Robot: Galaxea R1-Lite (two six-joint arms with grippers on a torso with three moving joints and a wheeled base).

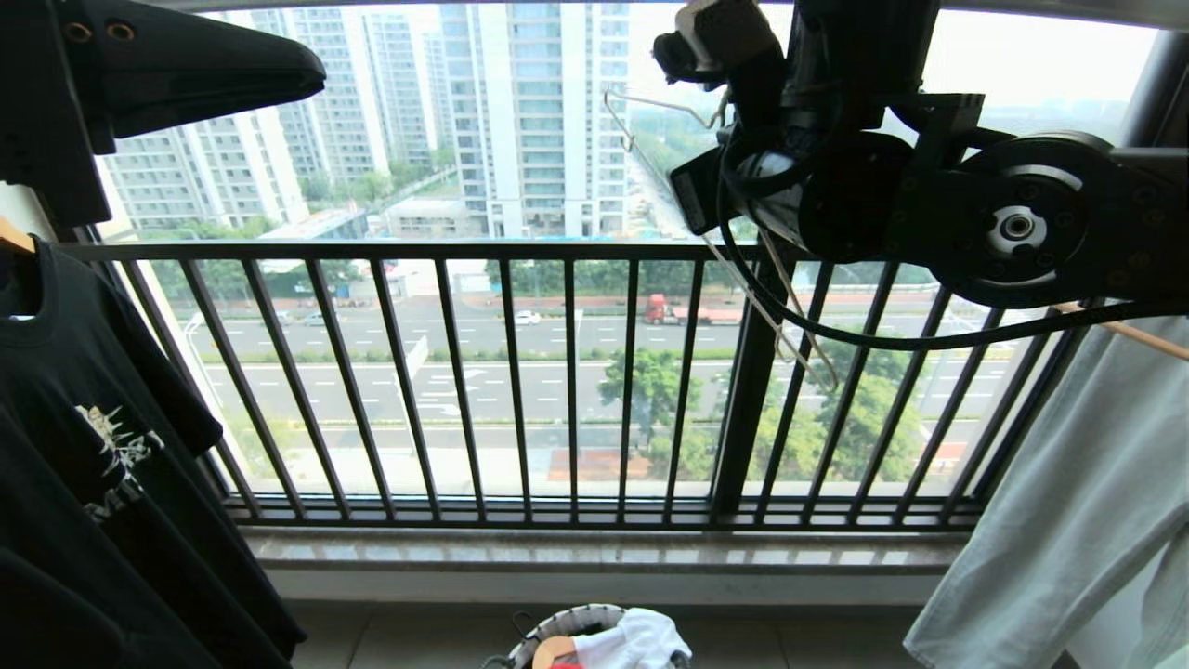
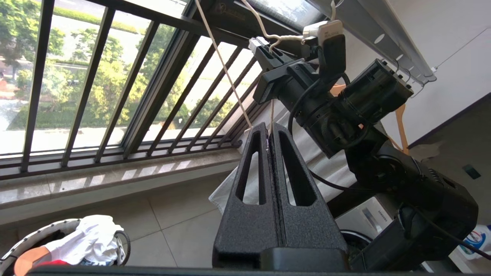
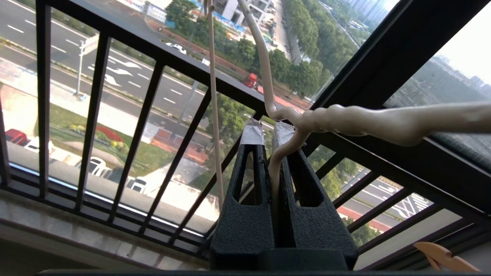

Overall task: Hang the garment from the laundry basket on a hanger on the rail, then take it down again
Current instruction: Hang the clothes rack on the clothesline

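My right gripper is raised high in front of the window and shut on the thin white wire hanger, just below its twisted neck. Nothing hangs on the hanger, and its lower end dangles free before the window bars. The grey rail with round holes runs overhead, just above the right gripper. My left gripper is lower, outside the head view, shut with nothing visibly gripped; the hanger's wire shows just beyond its tips. Only a red sliver of the garment shows in the laundry basket on the floor.
White cloth lies on top in the basket. A black printed T-shirt hangs at the left, and a pale grey garment on a wooden hanger at the right. The black window railing is straight ahead. A washing machine stands below the right arm.
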